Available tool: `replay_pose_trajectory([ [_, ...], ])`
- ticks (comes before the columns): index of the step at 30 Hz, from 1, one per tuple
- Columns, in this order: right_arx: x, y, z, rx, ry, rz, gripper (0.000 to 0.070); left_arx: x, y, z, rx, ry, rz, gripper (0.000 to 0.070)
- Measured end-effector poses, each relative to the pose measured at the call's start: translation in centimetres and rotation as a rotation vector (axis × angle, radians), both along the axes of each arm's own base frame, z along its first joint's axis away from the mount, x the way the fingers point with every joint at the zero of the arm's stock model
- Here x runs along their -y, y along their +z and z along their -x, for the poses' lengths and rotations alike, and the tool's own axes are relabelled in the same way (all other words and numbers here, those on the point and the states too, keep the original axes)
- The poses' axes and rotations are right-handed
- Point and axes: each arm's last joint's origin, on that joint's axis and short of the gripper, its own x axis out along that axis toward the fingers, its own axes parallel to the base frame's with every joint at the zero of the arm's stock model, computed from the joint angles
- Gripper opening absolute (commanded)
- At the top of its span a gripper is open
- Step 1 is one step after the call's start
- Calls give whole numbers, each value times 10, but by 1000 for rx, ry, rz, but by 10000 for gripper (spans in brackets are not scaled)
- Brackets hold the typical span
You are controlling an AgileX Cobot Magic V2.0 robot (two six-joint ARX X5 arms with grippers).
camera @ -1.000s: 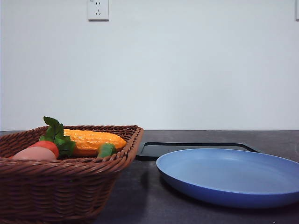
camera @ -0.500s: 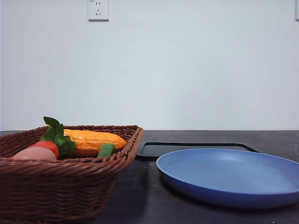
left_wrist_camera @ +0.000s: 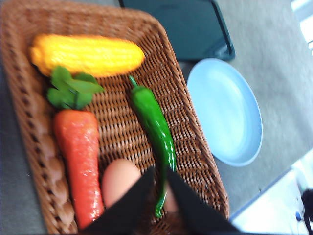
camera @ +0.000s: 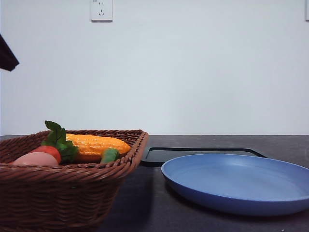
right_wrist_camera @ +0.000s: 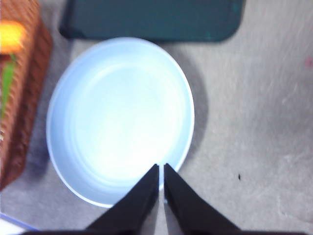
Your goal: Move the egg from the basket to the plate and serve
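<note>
The pinkish-brown egg [camera: 35, 159] [left_wrist_camera: 119, 178] lies in the near end of the brown wicker basket [camera: 72, 193] [left_wrist_camera: 193, 147], beside a carrot [left_wrist_camera: 78, 156] and a green pepper [left_wrist_camera: 154, 127]. My left gripper [left_wrist_camera: 160, 171] hovers over the basket above the pepper's tip, just beside the egg. Its fingers are slightly parted and hold nothing. The light-blue plate [camera: 236, 186] [right_wrist_camera: 120, 120] [left_wrist_camera: 225, 110] sits empty to the right of the basket. My right gripper [right_wrist_camera: 161, 166] hangs above the plate's near rim, shut and empty.
A corn cob [camera: 96, 144] [left_wrist_camera: 88, 55] lies at the far end of the basket. A flat black tray [camera: 203, 153] [right_wrist_camera: 151, 19] lies behind the plate. A dark part of the left arm [camera: 7, 55] shows at the upper left. Bare grey table [right_wrist_camera: 254, 147] lies right of the plate.
A dark part of the left arm has come into the front view at the upper left. The basket, its contents and the plate have not moved.
</note>
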Motion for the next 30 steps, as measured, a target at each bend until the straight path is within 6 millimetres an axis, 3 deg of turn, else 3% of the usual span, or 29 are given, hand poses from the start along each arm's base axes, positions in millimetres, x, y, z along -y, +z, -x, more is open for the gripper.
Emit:
replay_pose_trajectory([
  [3,0,-6,-6,-39,0,7,254,2,-1,-1,-7,-14,-3,296],
  [6,0,-11,-12,-76,-9,27,258,2,-1,-2,-1,-15,-3,349],
  [14,0,-31,-31,-154,-29,79,258,2,-1,-2,11,-19,-4,357],
  [25,-7,-85,-47,-268,34,-14,257,2,-1,-3,13,-19,-4,357],
  [30,-13,-93,-57,-251,41,-31,212,2,0,-3,15,-19,-4,357],
])
